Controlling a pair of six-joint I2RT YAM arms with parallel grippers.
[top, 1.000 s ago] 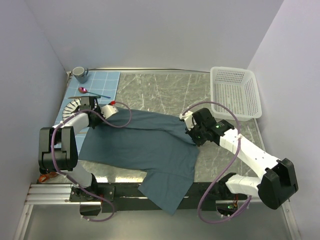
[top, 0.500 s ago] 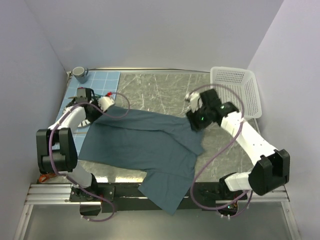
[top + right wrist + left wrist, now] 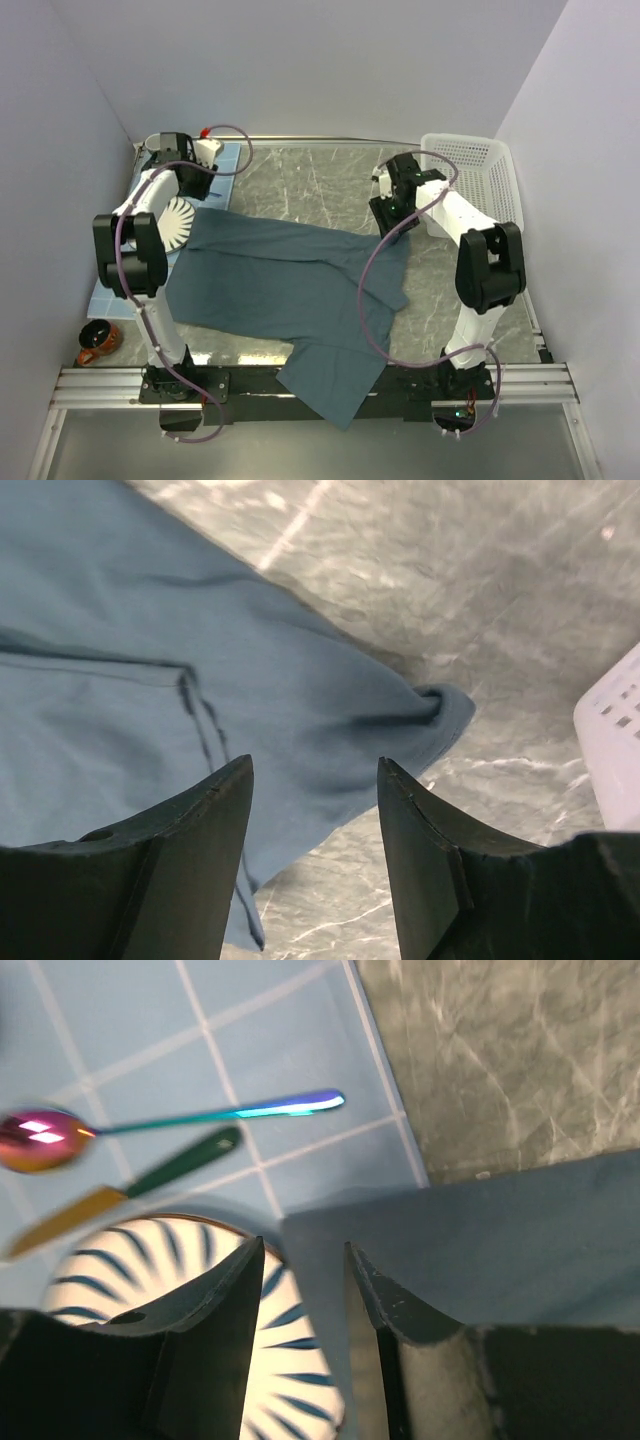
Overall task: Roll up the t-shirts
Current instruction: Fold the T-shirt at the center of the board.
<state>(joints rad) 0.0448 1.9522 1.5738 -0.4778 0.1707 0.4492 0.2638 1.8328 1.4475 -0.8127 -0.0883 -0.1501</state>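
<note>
Left hand [image 3: 303, 1255] has just let go of the far-left corner of the dark slate-blue cotton t-shirt [image 3: 290, 280] & pulled back over the light blue gridded placemat [image 3: 290, 1050]. Its fingers are parted w/ nothing b/w them. That corner now lies right by the blue-striped round plate [image 3: 120, 1260], maybe on its rim.

The shirt is spread flat mid-tabletop, one end hanging off the near edge, not rolled yet. Right hand [image 3: 315, 770] has released too & hovers above the sleeve, empty. Looks like spreading is done and rolling can start.

Room: bare grey marble tabletop [image 3: 310, 185] beyond the far edge. Left is cluttered, and the white plastic basket [image 3: 470, 185] sits close on the right.
</note>
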